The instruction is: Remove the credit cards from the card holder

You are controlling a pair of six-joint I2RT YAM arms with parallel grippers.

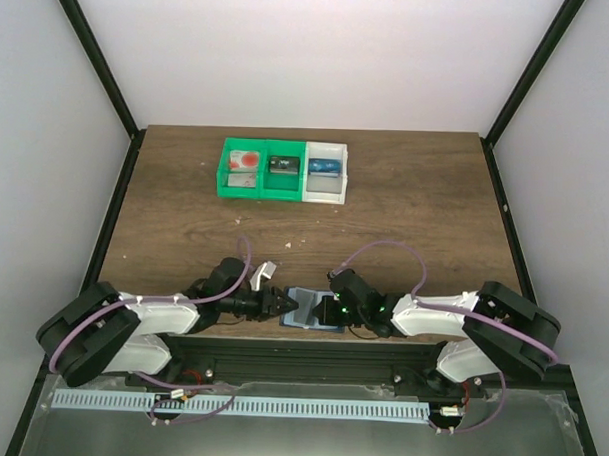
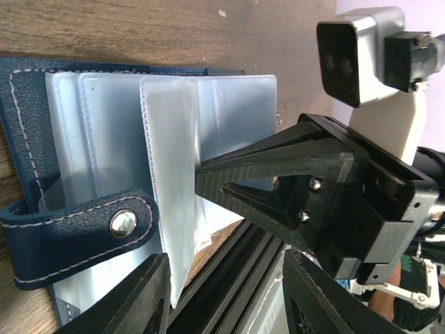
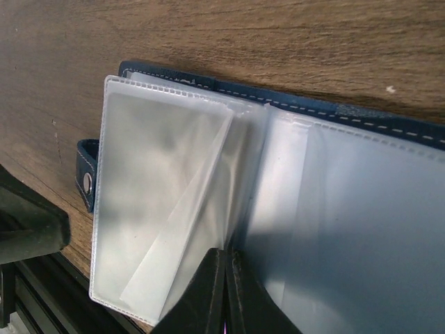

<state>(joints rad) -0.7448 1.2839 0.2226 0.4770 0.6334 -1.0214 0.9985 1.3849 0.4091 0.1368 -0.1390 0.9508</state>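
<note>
Worktop (image 1: 415,222) of dark wood carries a green bin (image 1: 261,194) and a white bin (image 1: 324,198) at upper centre of the top view. The card holder (image 1: 308,296) lies open at lower centre, clear sleeves (image 3: 160,195) spread. One credit card (image 1: 247,162) lies in the green bin's left compartment. Left jaws stand half apart beside the holder; right jaws are closed at the sleeves.

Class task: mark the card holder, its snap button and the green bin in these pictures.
card holder (image 2: 29,136), left wrist view, dark blue cover edge.
snap button (image 2: 123,223), left wrist view, centre of the metal stud.
green bin (image 1: 261,193), top view, front wall.
</note>
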